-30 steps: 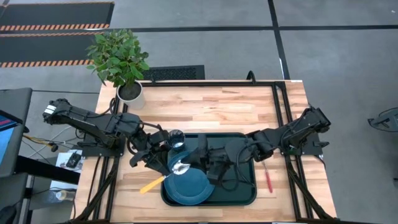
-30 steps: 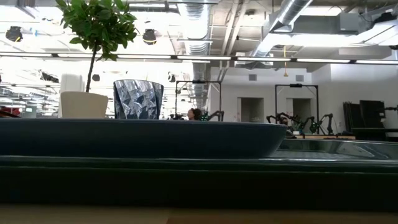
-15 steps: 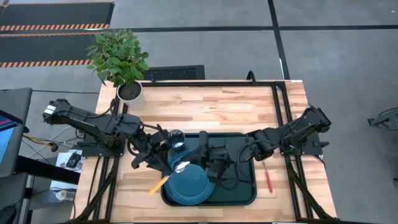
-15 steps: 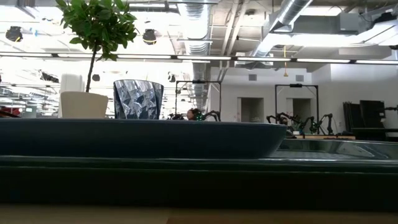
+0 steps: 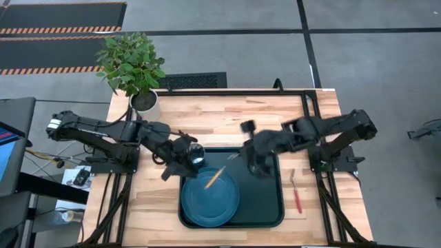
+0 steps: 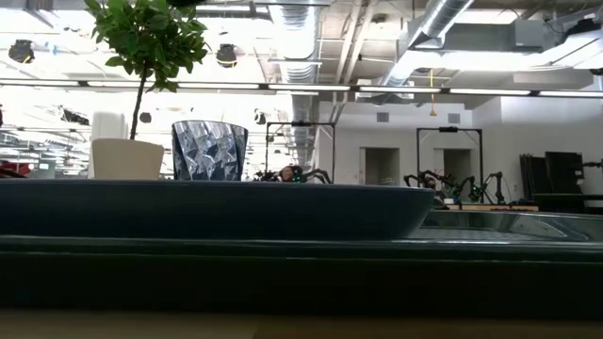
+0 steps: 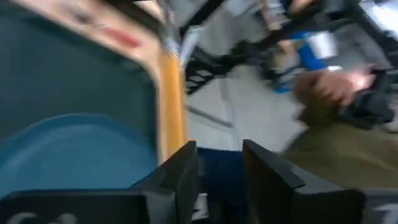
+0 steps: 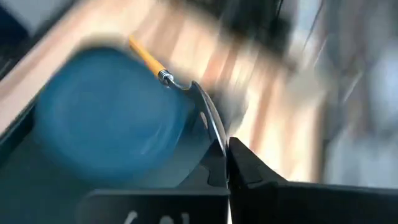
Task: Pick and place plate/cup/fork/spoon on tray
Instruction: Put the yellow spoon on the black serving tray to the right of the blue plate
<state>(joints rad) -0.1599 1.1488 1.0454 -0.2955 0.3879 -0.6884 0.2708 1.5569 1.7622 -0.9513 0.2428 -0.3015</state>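
The dark green tray [image 5: 265, 200] holds the blue plate [image 5: 210, 201] and, at its far left corner, the grey cup [image 5: 196, 154]. Both also show in the low view, plate [image 6: 207, 209] and cup [image 6: 209, 151]. The spoon [image 5: 215, 177], orange-handled, slants over the plate, with my right gripper [image 5: 241, 156] shut on its metal end. My left gripper [image 5: 180, 157] stands open just left of the cup, its fingers apart in the left wrist view [image 7: 221, 177]. The red-handled fork [image 5: 297, 194] lies flat on the table right of the tray. My right gripper pinches the spoon's metal end [image 8: 214, 134] between its two fingers. The orange handle [image 8: 146, 57] sticks out beyond the fingertips, over the plate. Whether the handle's free end [image 5: 207, 186] touches the plate, I cannot tell.
A white pot with a green plant [image 5: 143, 100] stands at the table's far left corner. Bare wood lies between the tray and the far edge [image 5: 227, 114]. In the low view the tray's near rim [image 6: 301, 254] fills the foreground.
My right gripper has taken the spoon by its metal end and carried it toward the far and right edges. The handle, which stuck out over the tray's left rim, now lies over the plate. My left gripper has gone toward the far edge, to beside the cup.
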